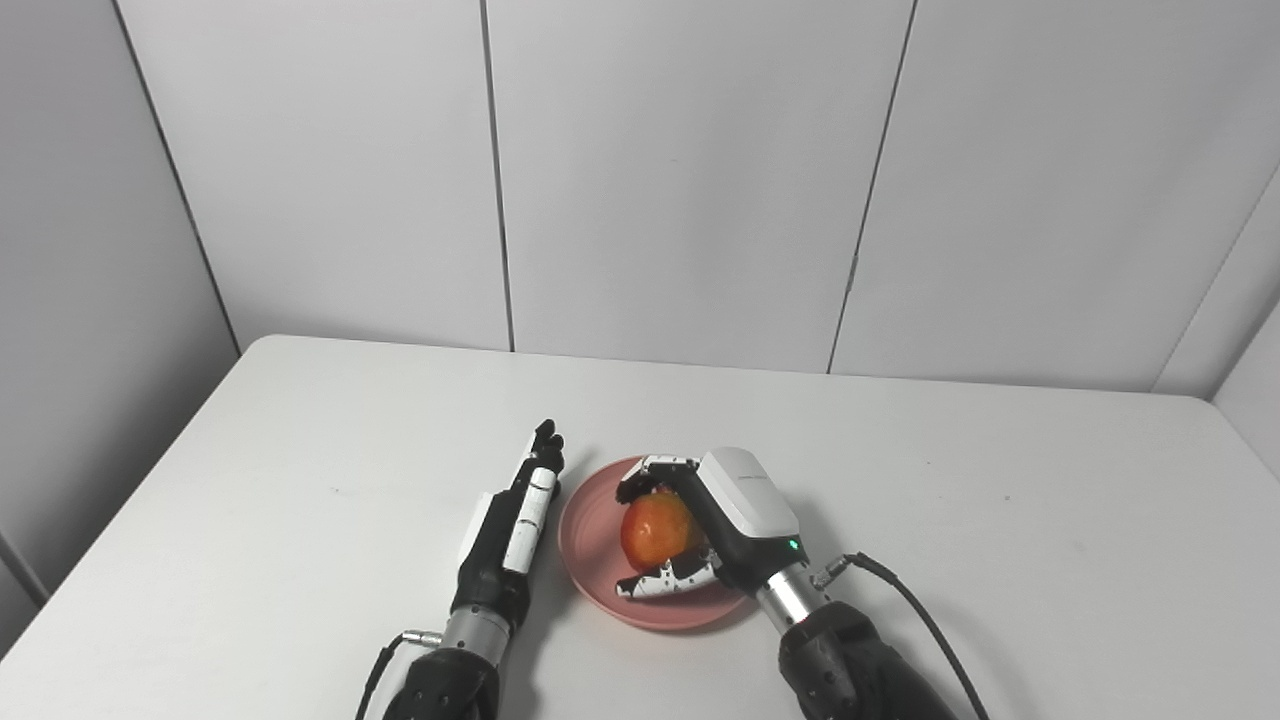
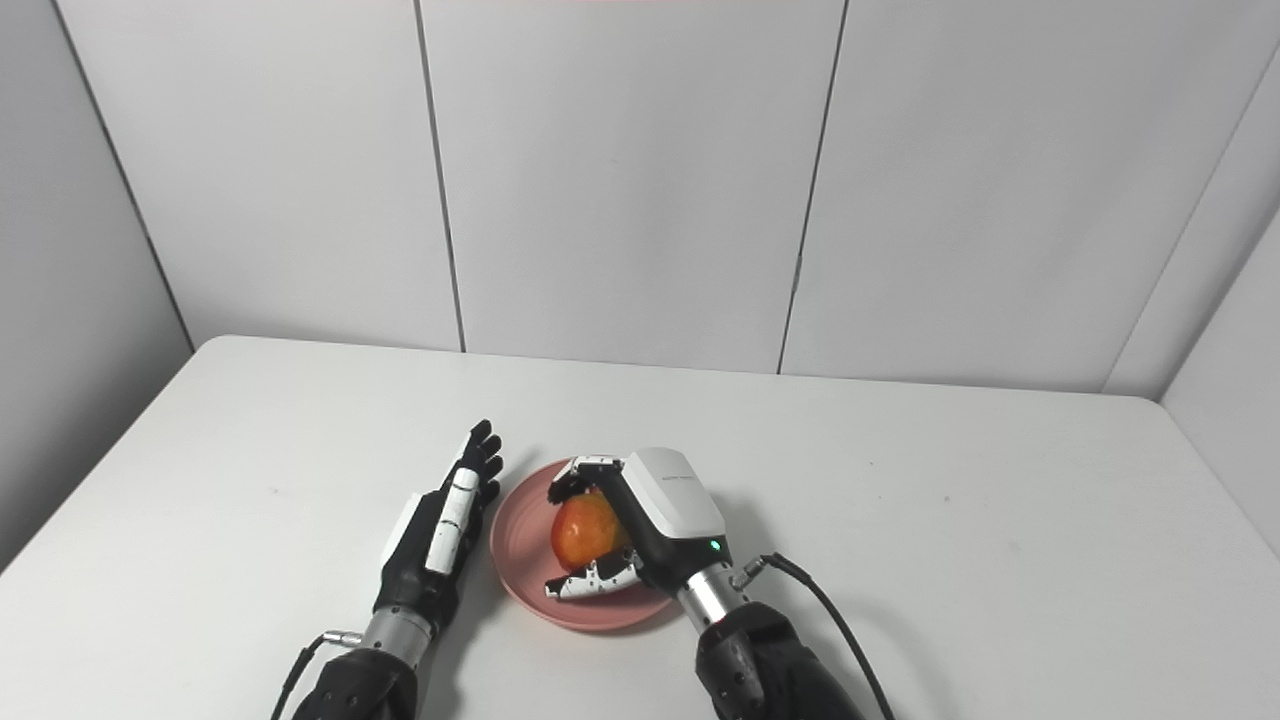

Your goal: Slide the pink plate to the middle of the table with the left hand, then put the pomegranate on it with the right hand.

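Note:
The pink plate (image 1: 590, 545) sits on the white table near its middle front. The pomegranate (image 1: 657, 530), red-orange, is over the plate's centre, inside my right hand (image 1: 700, 525). That hand's fingers and thumb curl around the fruit from the right. I cannot tell whether the fruit rests on the plate. My left hand (image 1: 515, 525) is on its side and open, fingers straight, just left of the plate's rim, holding nothing. The same layout shows in the right eye view, with the plate (image 2: 520, 550), the pomegranate (image 2: 585, 530), the right hand (image 2: 640, 525) and the left hand (image 2: 445, 525).
The white table (image 1: 300, 480) is bounded by grey wall panels behind and at both sides. A black cable (image 1: 920, 620) trails from my right wrist over the table's front right.

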`<state>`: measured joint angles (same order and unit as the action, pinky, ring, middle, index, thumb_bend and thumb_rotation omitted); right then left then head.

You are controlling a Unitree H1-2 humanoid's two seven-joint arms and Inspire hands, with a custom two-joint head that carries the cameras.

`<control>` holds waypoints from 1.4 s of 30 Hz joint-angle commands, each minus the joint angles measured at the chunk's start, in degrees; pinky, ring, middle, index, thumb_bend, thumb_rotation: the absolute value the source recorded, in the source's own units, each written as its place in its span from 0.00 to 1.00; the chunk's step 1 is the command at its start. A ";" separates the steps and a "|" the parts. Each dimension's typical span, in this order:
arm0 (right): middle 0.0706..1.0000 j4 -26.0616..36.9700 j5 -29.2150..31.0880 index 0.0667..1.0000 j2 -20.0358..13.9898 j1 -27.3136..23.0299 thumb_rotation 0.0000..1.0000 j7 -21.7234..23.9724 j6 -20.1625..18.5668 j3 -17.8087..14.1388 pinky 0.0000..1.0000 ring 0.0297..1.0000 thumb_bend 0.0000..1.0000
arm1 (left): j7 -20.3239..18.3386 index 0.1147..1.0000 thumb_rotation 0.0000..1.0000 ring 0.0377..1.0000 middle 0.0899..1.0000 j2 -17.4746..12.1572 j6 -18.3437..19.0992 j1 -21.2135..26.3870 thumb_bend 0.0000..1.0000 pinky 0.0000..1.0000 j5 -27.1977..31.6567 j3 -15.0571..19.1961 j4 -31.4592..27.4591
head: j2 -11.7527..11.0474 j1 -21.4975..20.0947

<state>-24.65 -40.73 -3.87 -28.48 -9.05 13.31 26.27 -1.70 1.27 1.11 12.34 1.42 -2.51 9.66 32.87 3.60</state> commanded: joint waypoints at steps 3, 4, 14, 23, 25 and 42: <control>0.73 1.99 -0.68 0.67 -1.14 -1.88 0.44 0.34 2.46 0.64 0.76 0.76 0.60 | -0.86 1.00 1.00 1.00 1.00 0.27 -2.12 1.19 0.64 1.00 -0.26 -0.69 -0.31 | -0.04 0.00; 0.79 1.79 -0.78 0.74 -1.39 -1.93 0.54 0.24 2.77 0.79 0.83 0.81 0.63 | -1.17 1.00 1.00 1.00 1.00 0.25 -2.29 1.23 0.64 1.00 0.12 -0.61 -0.19 | -0.01 -0.04; 1.00 -0.09 -1.27 0.96 -2.30 -2.10 0.83 -2.97 7.69 0.87 1.00 1.00 0.70 | -0.90 1.00 1.00 1.00 1.00 0.50 -2.28 1.43 0.65 1.00 0.20 -0.36 0.33 | -0.18 -0.20; 1.00 3.98 0.31 1.00 -2.15 -0.11 0.80 -5.18 9.44 -1.76 1.00 1.00 0.70 | -1.21 1.00 1.00 1.00 1.00 0.87 -2.16 1.53 0.64 1.00 1.45 0.13 0.64 | -0.16 -1.00; 1.00 5.86 0.57 1.00 -2.05 0.68 0.80 -5.45 9.11 -2.76 1.00 1.00 0.70 | -1.05 1.00 1.00 1.00 1.00 0.86 -1.54 1.50 0.63 1.00 1.51 0.12 0.26 | -0.11 -1.11; 1.00 15.62 19.16 1.00 0.92 11.00 0.95 -0.80 6.80 -13.66 1.00 1.00 0.66 | -1.30 1.00 1.00 1.00 1.00 0.13 -0.64 1.22 0.63 1.00 2.38 0.25 -0.83 | 0.48 -3.48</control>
<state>-11.53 -23.01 -3.46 -15.81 -10.23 20.21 13.39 -2.20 1.17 0.27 12.47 3.44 -2.09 10.22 33.31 0.09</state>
